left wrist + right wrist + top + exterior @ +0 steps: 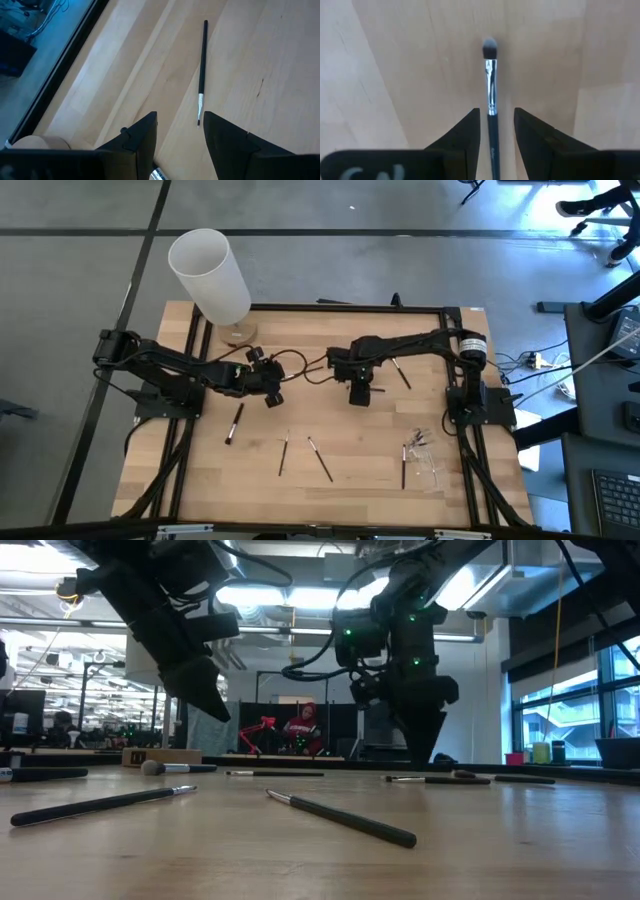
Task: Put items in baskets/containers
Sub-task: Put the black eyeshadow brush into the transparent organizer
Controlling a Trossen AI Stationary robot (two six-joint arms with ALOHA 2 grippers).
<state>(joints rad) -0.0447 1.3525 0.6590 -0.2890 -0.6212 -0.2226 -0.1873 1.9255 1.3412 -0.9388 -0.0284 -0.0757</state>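
A: What is the biggest thing there?

B: The wooden counter (340, 470). At its far-left corner a tall white cylinder (210, 275) leans on a round wooden base; everything else can be placed from that.

A: And the arms?

B: The left arm reaches out from just below the cylinder, and the left claw (272, 395) hangs above the boards with its fingers parted and nothing between them. In the left wrist view a dark brush (202, 75) lies just ahead of those fingers. The right claw (359, 395) is farther from the cylinder, about mid-counter, with fingers parted. A brush with a pale grey tip (490, 95) runs down the gap between them, but whether they touch it cannot be told.

A: Where do the brushes go?

B: More brushes lie scattered toward the near edge, one dark one (234, 423) nearest the cylinder's side. The clear container (428, 455) sits at the corner diagonally opposite the cylinder, showing only as glints.

A: What could go wrong?

B: Probably a thin handle rolling or pivoting out if the fingers close off-centre. The container is light and hard to see, so a low approach could knock it over.
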